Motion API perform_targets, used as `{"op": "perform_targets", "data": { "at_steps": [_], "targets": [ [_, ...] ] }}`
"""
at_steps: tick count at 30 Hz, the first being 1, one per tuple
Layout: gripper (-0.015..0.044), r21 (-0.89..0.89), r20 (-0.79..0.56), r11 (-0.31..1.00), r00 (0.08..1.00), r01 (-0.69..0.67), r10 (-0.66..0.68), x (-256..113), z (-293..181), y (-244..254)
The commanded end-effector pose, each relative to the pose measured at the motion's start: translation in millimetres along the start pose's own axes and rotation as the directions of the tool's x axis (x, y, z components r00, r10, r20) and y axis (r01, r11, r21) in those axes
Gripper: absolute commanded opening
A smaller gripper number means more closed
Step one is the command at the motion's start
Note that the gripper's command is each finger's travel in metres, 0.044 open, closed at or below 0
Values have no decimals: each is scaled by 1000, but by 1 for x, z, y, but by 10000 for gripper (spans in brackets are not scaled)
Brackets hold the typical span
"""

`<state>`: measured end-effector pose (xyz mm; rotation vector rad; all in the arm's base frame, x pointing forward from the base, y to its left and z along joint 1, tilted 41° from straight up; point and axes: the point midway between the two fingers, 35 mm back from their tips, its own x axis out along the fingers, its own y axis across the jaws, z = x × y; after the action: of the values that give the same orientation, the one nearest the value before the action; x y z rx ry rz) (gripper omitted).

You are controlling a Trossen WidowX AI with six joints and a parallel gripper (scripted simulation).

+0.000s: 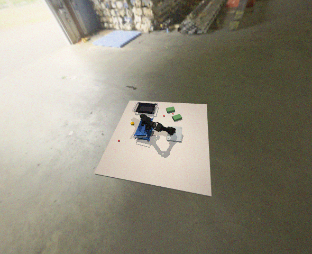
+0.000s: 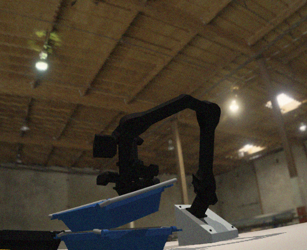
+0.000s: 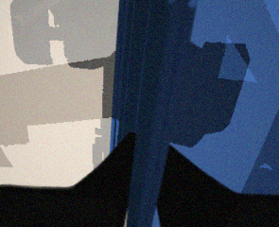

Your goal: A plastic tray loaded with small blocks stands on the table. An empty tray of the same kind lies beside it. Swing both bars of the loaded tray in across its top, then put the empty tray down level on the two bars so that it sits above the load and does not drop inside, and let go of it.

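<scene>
The empty blue tray [image 1: 143, 132] [image 2: 116, 212] [image 3: 146, 182] is tilted over the loaded blue tray [image 2: 121, 239]. In the exterior view its left end is low, with its bottom at or just above the lower tray's rim, and its right end is raised. A pale wire bar [image 2: 140, 191] lies along its upper edge. My gripper [image 3: 142, 140] is shut on a wall of the empty tray; its fingertips are hidden behind that wall in the exterior view. The lower tray stands on the table. Its load is hidden, and I cannot tell clearly how its bars lie.
A black tray [image 1: 146, 108] [image 2: 19, 239] stands beside the blue trays. Two green blocks [image 1: 170, 109] [image 1: 177, 117], a yellow piece [image 1: 132, 123] and small red cubes [image 1: 118, 141] [image 1: 163, 116] lie on the table [image 1: 177, 166]. The arm's pale base [image 1: 177, 137] [image 2: 222, 232] is near the trays.
</scene>
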<state>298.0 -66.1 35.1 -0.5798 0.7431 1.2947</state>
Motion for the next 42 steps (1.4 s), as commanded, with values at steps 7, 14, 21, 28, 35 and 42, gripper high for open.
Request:
{"op": "perform_targets", "data": {
  "at_steps": [7,14,21,28,35,42],
  "targets": [
    [0,3,0,1000,1000,-12,12,12,1,6],
    [0,3,0,1000,1000,-12,12,15,1,7],
    [0,3,0,1000,1000,-12,12,21,0,9],
    [0,3,0,1000,1000,-12,12,25,0,10],
    [0,3,0,1000,1000,-12,12,30,0,11],
    [0,3,1,1000,1000,-12,12,33,0,11]
  ]
}}
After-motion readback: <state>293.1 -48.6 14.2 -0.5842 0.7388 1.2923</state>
